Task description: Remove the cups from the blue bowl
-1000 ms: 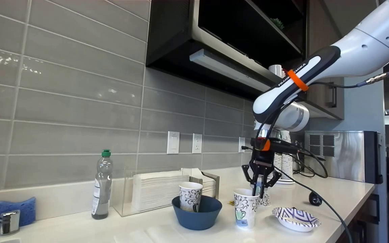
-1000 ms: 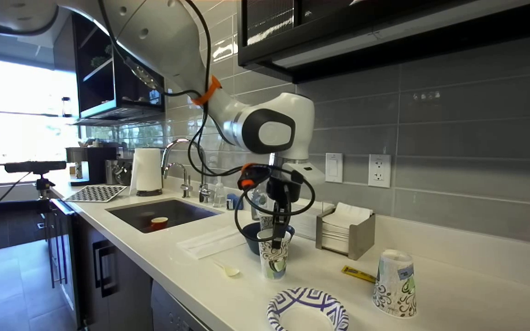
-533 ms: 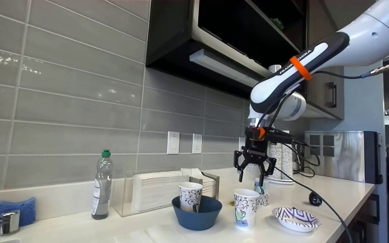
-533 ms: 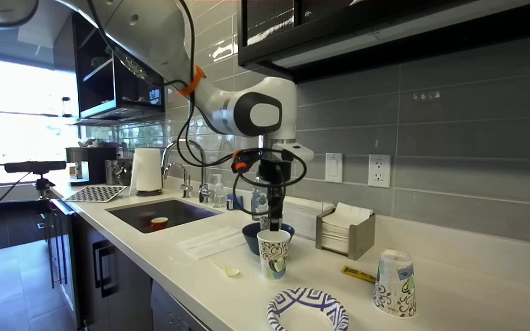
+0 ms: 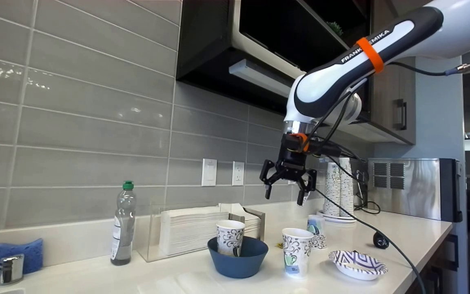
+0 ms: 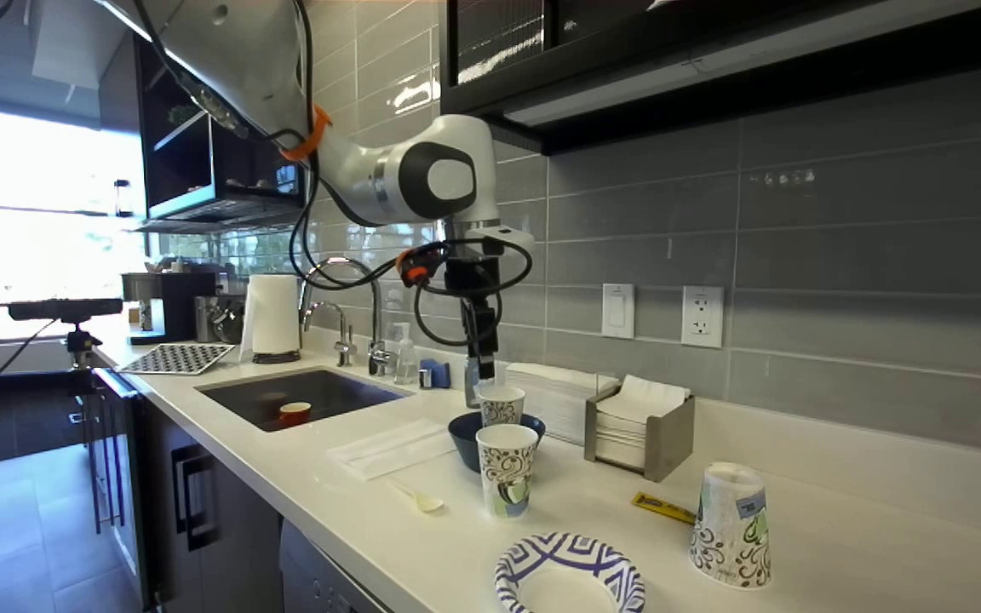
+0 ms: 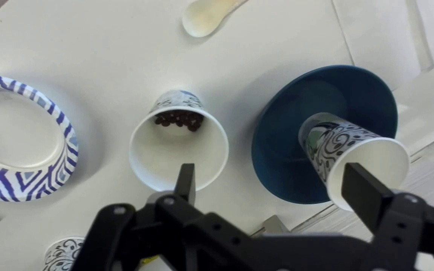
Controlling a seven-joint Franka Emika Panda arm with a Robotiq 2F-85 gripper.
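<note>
Nearest in an exterior view, toward the front edge of the counter (image 6: 840,579), is a shallow white dish (image 6: 571,547) with a dark blue pattern. Nearer the back edge sits an upside-down cup (image 6: 731,528), with a yellow packet (image 6: 663,507) running partly behind it. Farther off, a standing cup (image 6: 506,477) rests on the counter mouth up, with dark bean-like pieces (image 7: 181,118) inside it in the wrist view; a pale spoon (image 6: 428,503) lies between it and the front edge. Just beyond, standing clear of that cup, comes the blue bowl (image 5: 241,265), and in it stands another white cup (image 6: 501,409), mouth up, its rim higher than the bowl's. The gripper (image 5: 284,199) hangs higher than these two cups, its jaws spread wide apart. Along the back edge stand a metal napkin holder (image 6: 669,438) and, farther on, a green-capped bottle (image 5: 124,232). Beyond these the sink (image 6: 337,389) opens between front and back edges, a small red vessel (image 6: 294,415) inside it; past it, a paper towel roll (image 6: 272,315) stands nearer the back edge and a dotted panel (image 6: 180,358) lies by the front edge.
</note>
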